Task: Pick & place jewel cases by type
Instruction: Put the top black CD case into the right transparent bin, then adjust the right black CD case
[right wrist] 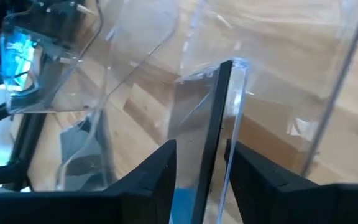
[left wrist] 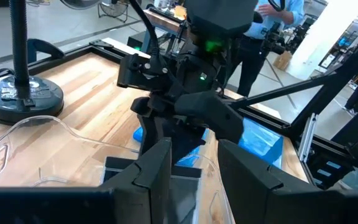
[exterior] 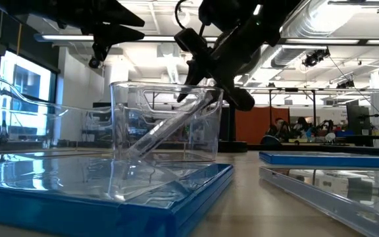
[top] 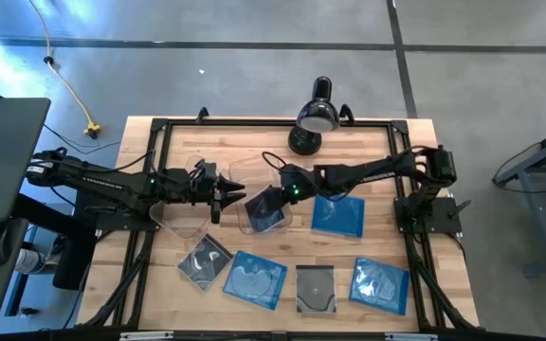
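Over a wooden table (top: pixel 387 152), two clear bins (top: pixel 254 194) side by side at centre, the right one receiving a dark case (right wrist: pixel 213 137) tilted on edge between the fingers of the right gripper (top: pixel 275 201), whether clenched or released impossible to tell. Just left, left gripper (top: pixel 218 203) hovering above the other bin, fingers parted, grasping nothing. Nearer the front edge, blue cases (top: pixel 254 278) and dark cases (top: pixel 316 287) lying flat in a row

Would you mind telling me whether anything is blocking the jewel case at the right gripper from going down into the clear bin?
Nothing visible blocks it. The jewel case sits edge-on between the right gripper fingers and already leans inside the clear bin. The left gripper hovers off to that bin's side, clear of the opening.
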